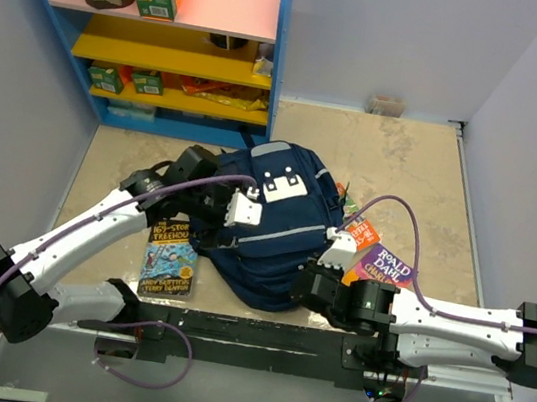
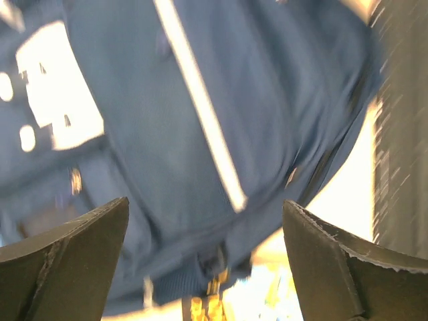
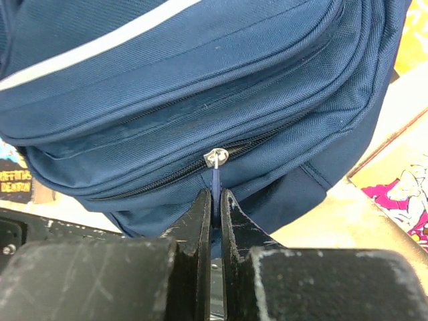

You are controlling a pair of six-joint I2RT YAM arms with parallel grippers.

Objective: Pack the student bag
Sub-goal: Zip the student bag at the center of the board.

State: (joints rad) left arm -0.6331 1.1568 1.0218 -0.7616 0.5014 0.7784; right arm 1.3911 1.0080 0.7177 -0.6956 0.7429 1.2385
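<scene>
The student bag point(image 1: 274, 232) lies mid-desk point(image 1: 406, 161). The right pincer point(image 3: 215, 200) is clamped on its zipper pull point(image 3: 215, 179), while the left pincer point(image 2: 206, 204) hangs spread apart above the fabric. Zipper work seems to be in hand; next calls for a steady pull along the track, with the left bracing the bag.

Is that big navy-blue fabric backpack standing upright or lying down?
Lying down: the navy-blue fabric backpack rests on the beige table, its front with the white square patch facing up toward the overhead camera.
</scene>
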